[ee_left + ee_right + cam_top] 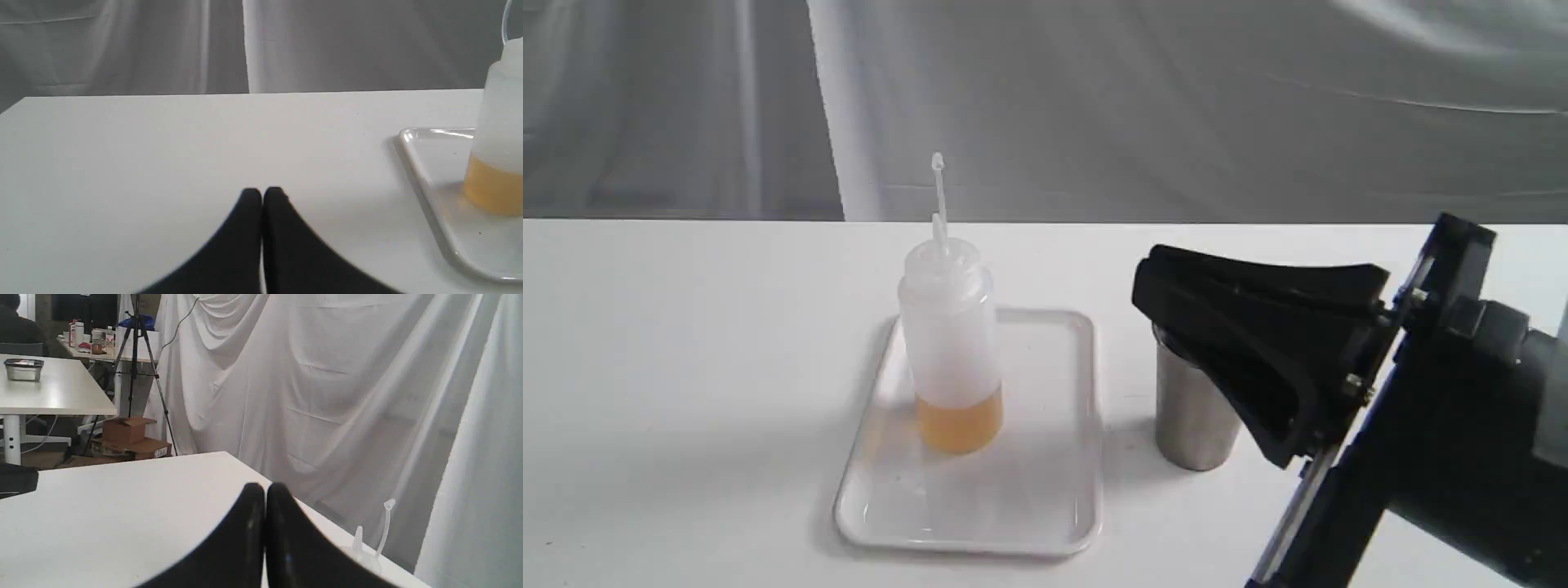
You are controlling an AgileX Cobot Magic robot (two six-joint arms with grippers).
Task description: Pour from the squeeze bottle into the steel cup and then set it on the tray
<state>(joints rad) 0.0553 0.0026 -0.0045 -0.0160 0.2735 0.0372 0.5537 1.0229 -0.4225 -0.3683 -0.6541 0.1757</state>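
1. We see the squeeze bottle [949,343] standing upright on the tray [1045,490], with amber liquid low in it. The steel cup [1188,416] stands on the tabletop [686,367] just beside the tray.
2. The right tool [1147,286] is clenched on nothing, its tips well above the cup's rim. The left tool [261,194] is clenched and empty too, over bare tabletop apart from the tray.
3. Our worry is that a low sideways swing of the right tool could clip the rim and tip the cup. A nudged tray could topple the tall bottle.
4. The right tool hides the cup's mouth, so we cannot tell what is in it. The nozzle's cap looks to be off, though this is hard to make out.
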